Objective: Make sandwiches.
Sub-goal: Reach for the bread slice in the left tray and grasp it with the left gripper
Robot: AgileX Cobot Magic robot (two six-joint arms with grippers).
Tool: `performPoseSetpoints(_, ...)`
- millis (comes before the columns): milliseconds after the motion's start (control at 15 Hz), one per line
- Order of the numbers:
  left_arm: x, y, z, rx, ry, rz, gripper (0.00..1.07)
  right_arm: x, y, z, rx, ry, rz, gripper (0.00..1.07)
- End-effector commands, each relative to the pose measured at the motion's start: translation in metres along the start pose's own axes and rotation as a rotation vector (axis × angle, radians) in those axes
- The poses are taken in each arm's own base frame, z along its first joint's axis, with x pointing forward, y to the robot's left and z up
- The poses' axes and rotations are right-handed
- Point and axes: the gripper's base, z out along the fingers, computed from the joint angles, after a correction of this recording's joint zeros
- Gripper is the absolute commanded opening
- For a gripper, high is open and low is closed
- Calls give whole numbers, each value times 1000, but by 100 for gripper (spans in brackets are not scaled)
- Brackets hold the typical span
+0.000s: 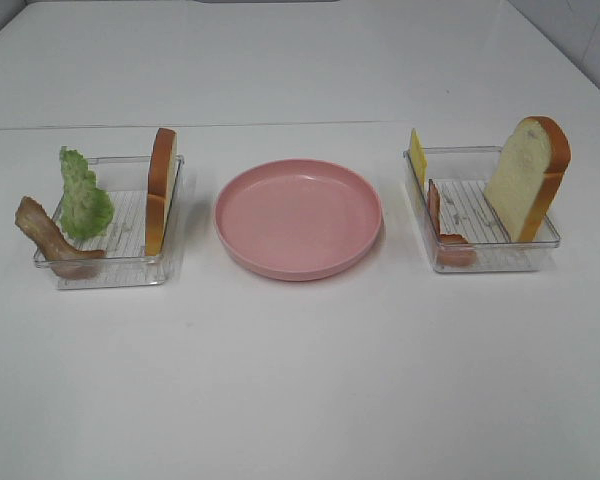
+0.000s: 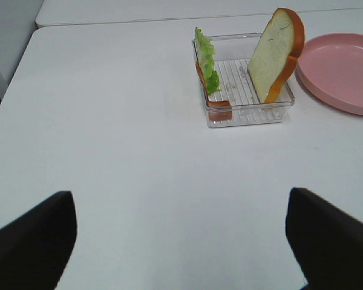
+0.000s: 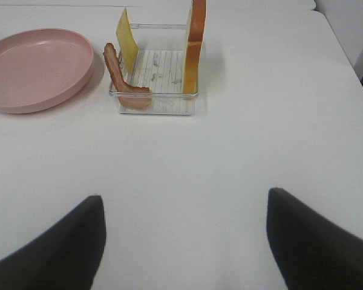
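Note:
No sandwich is assembled. In the exterior high view the left clear tray [image 1: 120,265] holds a green lettuce leaf [image 1: 85,195], a meat strip [image 1: 50,238] and an upright bread slice [image 1: 161,190]. The right clear tray [image 1: 490,262] holds a yellow cheese square [image 1: 417,157], a meat strip [image 1: 442,225] and a leaning bread slice [image 1: 528,178]. No gripper shows in this view. My left gripper [image 2: 181,241] is open and empty, well short of the lettuce [image 2: 207,57] and bread [image 2: 275,54]. My right gripper [image 3: 184,241] is open and empty, well short of the cheese [image 3: 127,42], meat [image 3: 118,75] and bread [image 3: 195,45].
A round pink plate [image 1: 298,215] with nothing on it sits between the two trays on the white table. It also shows in the left wrist view [image 2: 345,69] and the right wrist view [image 3: 36,66]. The table's far edge runs behind the trays.

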Motion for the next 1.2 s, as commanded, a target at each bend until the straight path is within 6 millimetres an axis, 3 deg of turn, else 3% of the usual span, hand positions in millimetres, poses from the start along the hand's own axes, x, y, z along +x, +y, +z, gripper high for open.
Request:
performPoseSetpoints(67,2,0,-2,-3,-25,-1,88,0,0,-2,10,-29,-10,71)
performPoseSetpoints(1200,2,0,-2,-3,-25,-1,88,0,0,-2,10,-29,-10,71)
